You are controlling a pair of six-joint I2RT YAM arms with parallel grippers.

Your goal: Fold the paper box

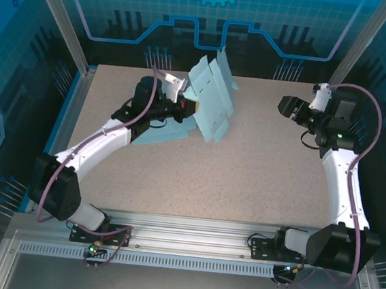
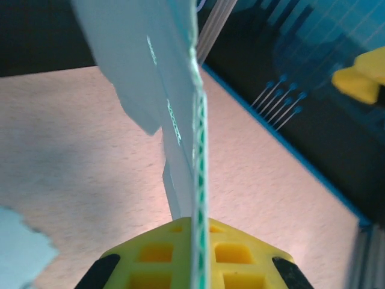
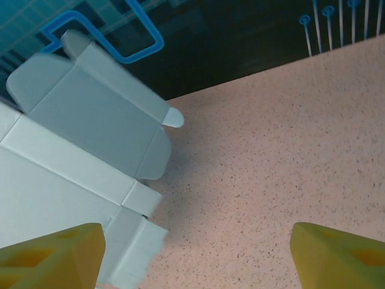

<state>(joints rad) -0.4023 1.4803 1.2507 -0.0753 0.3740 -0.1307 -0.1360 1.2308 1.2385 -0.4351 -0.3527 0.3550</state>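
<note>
The paper box [image 1: 211, 98] is a pale blue, unfolded cardboard sheet with several flaps, held tilted up off the table at the far left-centre. My left gripper [image 1: 183, 106] is shut on its edge. In the left wrist view the sheet [image 2: 198, 138] runs edge-on between the closed yellow fingers [image 2: 150, 259], with the left gripper [image 2: 200, 253] clamped on it. My right gripper [image 1: 285, 105] hovers at the right side of the table, apart from the box. In the right wrist view the right gripper [image 3: 195, 244] is open over bare table, and the box [image 3: 72, 156] lies to its left.
A flat pale blue piece [image 1: 161, 132] lies on the table under the left arm, seen also as a pale blue corner [image 2: 21, 247]. The beige tabletop [image 1: 244, 177] ends at a blue back wall [image 1: 211, 23] and metal frame posts [image 1: 61, 19].
</note>
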